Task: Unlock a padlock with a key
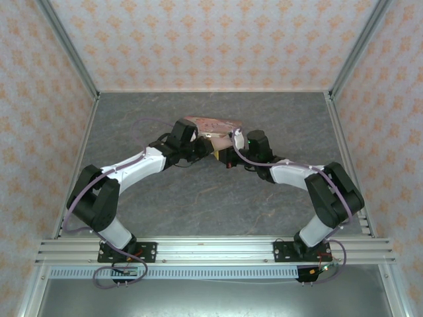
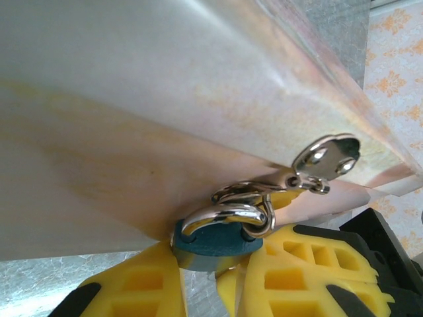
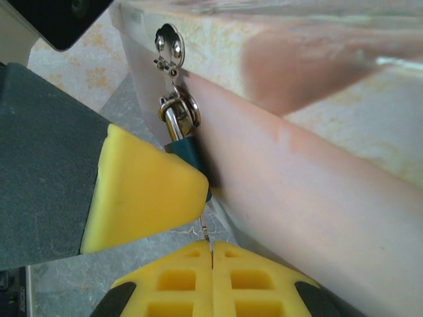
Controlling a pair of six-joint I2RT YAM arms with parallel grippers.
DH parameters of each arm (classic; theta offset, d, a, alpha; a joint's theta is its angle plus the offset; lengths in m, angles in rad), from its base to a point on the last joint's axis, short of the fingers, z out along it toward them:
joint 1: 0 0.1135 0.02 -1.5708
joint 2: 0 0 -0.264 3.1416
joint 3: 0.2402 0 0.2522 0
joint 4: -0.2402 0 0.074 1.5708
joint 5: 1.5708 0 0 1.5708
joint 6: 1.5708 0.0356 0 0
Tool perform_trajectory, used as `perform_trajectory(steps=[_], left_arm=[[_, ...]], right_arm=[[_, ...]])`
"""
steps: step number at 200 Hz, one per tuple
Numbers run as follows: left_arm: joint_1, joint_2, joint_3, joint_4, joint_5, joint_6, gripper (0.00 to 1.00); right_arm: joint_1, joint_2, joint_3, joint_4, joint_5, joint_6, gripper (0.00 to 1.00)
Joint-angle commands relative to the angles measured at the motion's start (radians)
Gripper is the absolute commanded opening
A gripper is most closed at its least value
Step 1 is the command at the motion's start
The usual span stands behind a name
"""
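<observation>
Right wrist view gives me the relation that matters. The padlock [image 3: 190,153] sits at 12 o'clock from the right gripper [image 3: 211,261]. It hangs by its silver shackle [image 3: 176,113] from the hasp [image 3: 170,43] on the side wall of the pink tin [image 3: 317,185].

The lock's long axis runs from about 11 o'clock at the shackle to 5 o'clock at its bottom end, so it nearly lines up with my jaws. Those jaws are pressed together on a thin metal sliver seen edge-on, which I take for the key [image 3: 207,234]. Its tip points to 12 o'clock and stops just below the lock's lower end. A yellow finger [image 3: 142,191] of the other arm covers that end from the 9 o'clock side, so I cannot tell where the keyhole is or whether the tip has met it.

In the left wrist view, the left gripper [image 2: 211,267] is clenched on the dark teal lock body from both sides and holds it against the tin.

In the top external view, the 2 arms meet at the tin's near wall, the left from 8 o'clock and the right from 4 o'clock. Both are at the lock, but only the right one carries the key. I judge the coming move to be a short push toward 12 o'clock, leaning slightly to 11 to match the lock's tilt.
</observation>
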Motion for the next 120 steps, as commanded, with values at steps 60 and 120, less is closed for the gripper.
perform_trajectory(steps=[60, 120], left_arm=[[-0.008, -0.044, 0.031, 0.075, 0.078, -0.065, 0.16], [-0.01, -0.041, 0.009, 0.127, 0.093, -0.109, 0.16]], right_arm=[[-0.012, 0.035, -0.003, 0.167, -0.04, 0.044, 0.0], [-0.024, 0.05, -0.007, 0.267, -0.061, 0.125, 0.0]])
